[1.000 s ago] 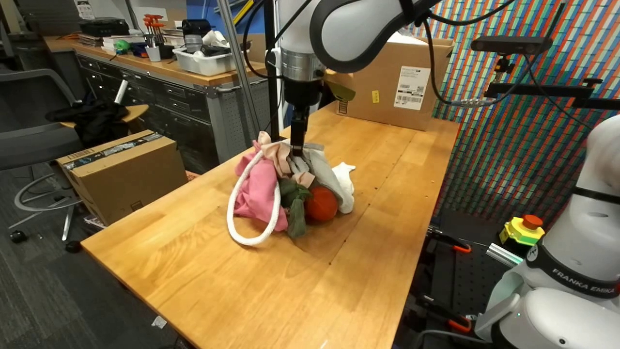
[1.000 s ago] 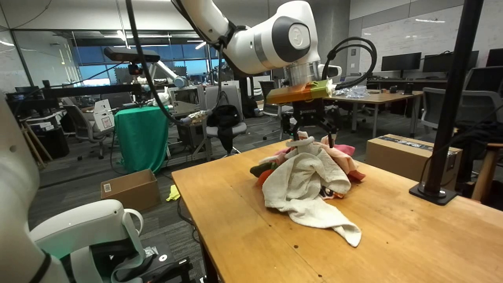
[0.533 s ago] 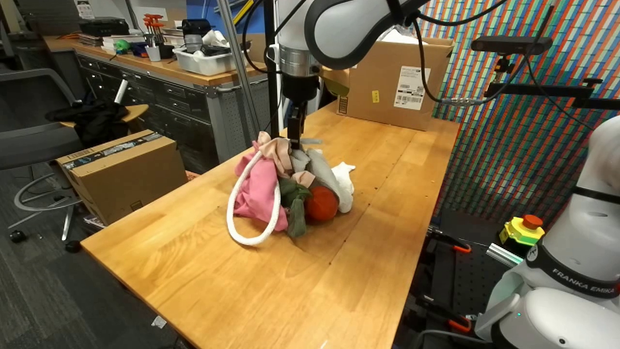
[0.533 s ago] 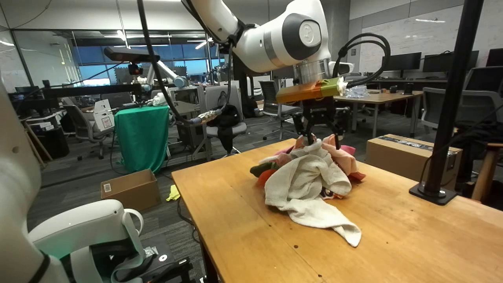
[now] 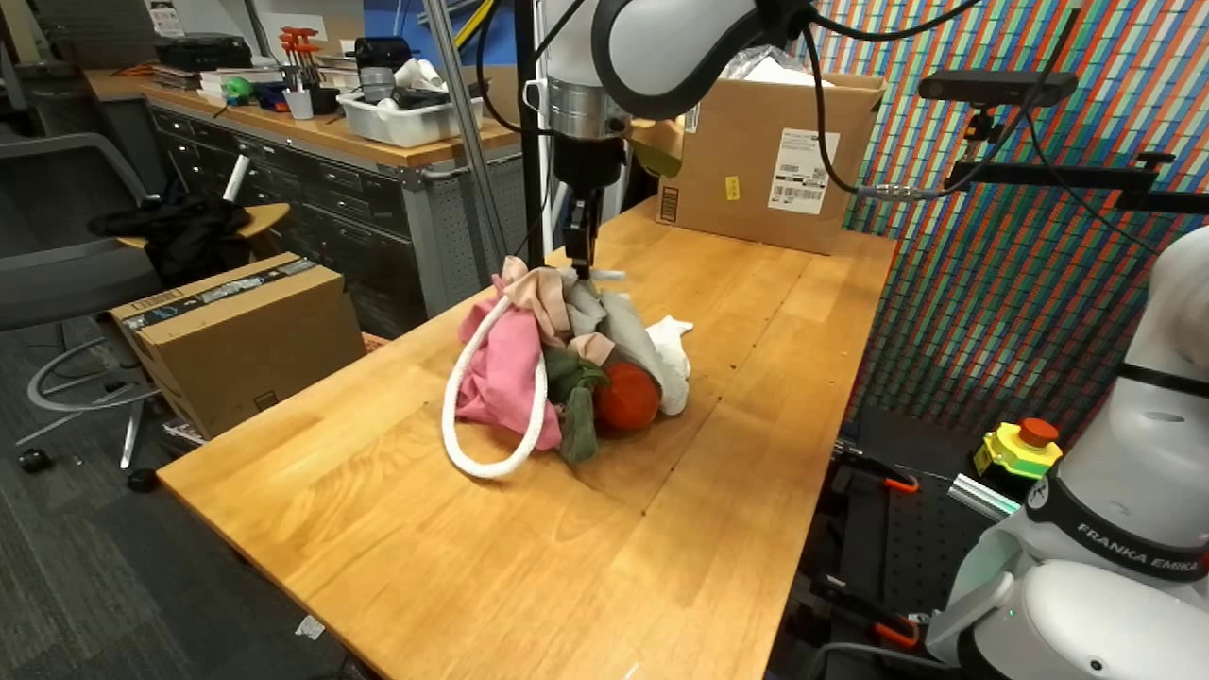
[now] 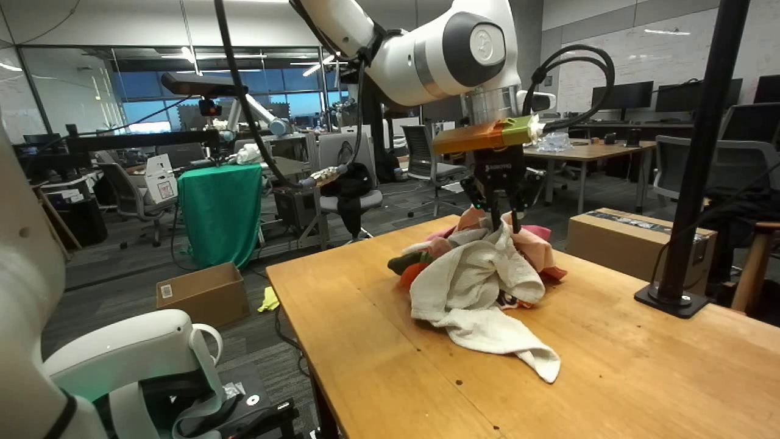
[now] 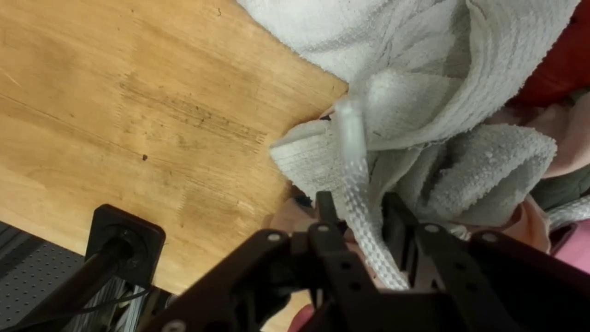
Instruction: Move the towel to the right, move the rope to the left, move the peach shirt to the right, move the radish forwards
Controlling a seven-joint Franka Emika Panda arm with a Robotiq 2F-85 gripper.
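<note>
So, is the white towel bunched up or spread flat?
Mostly bunched up: in an exterior view the towel sits heaped in loose folds, though one end trails out across the table.

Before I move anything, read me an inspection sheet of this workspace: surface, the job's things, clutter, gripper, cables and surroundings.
Surface: wooden table with small dark holes.
Job's things: towel bunched, one corner spread on the table; rope with a loop across the pink cloth and a free end over the towel; peach shirt crumpled, partly hidden; radish on the table beside the towel.
Clutter: pink cloth; black post standing on the table.
Gripper: jaws partly open, rope between them, gaps showing on both sides.
Cables: black cable hanging from the arm.
Surroundings: taped carton and chair on the floor; red button beside the table.
</note>
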